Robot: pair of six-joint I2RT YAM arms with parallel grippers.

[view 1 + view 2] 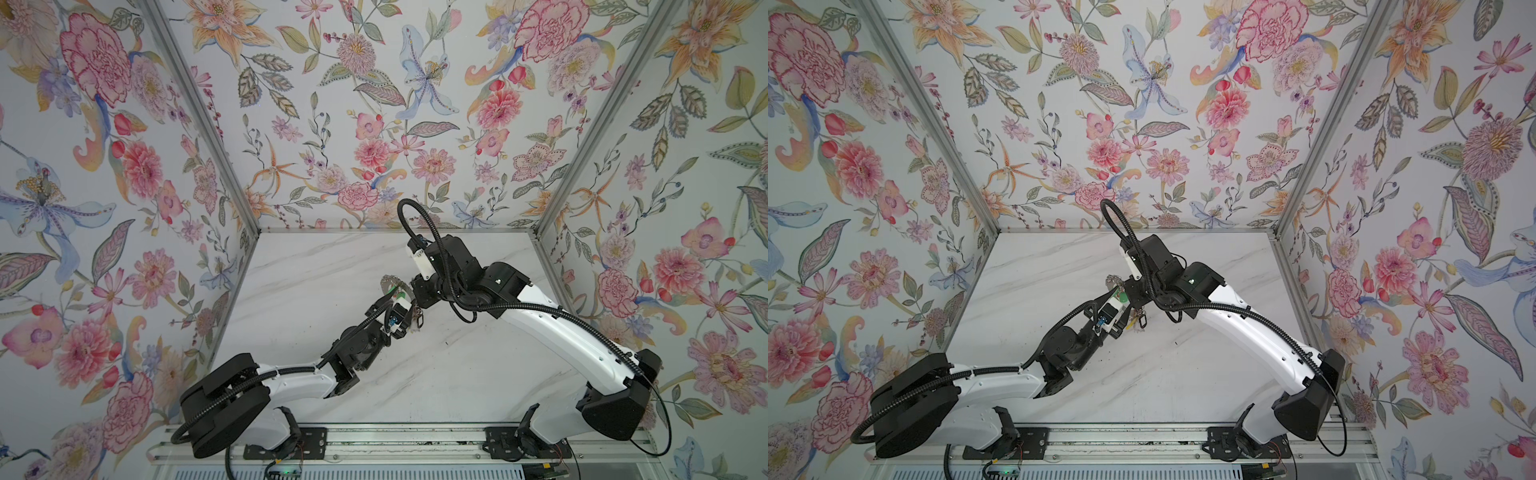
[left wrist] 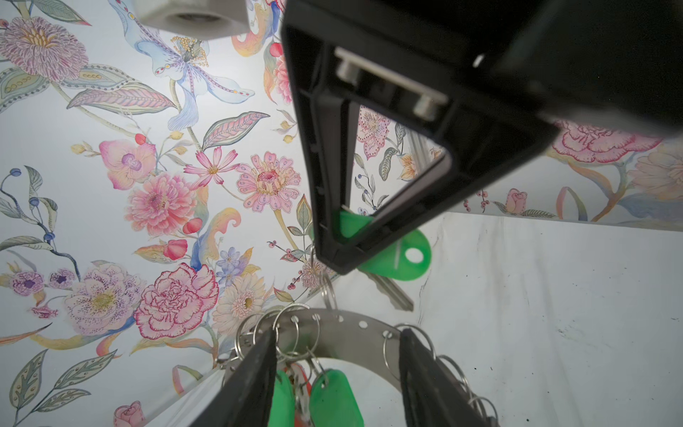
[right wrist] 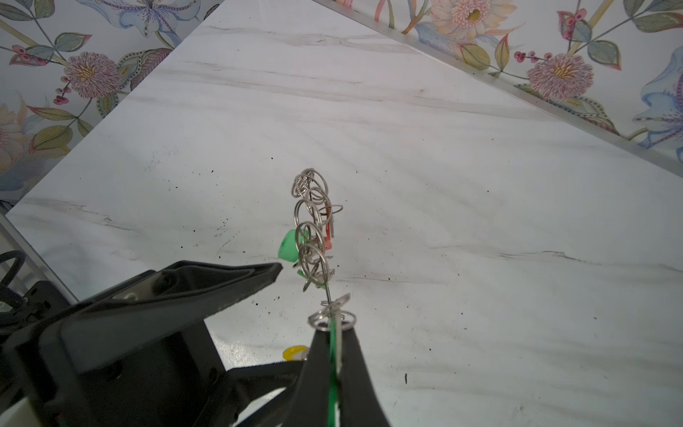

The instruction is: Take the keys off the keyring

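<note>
The right gripper [image 3: 334, 332] is clamped on the green tag [image 2: 395, 258], the keyring [image 2: 373, 338] sits between the open fingers of the left gripper [image 2: 340, 331] — best to clamp that disc firmly before the right pulls away.

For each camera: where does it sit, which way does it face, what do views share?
Top views: overhead, looking down on the table; left arm and right arm show.
Left wrist: looks past the left gripper at the keyring.
Right wrist: looks along the right gripper, shut on a green tag, toward the table.
Shared: each wrist view shows the keyring and the other gripper.
</note>
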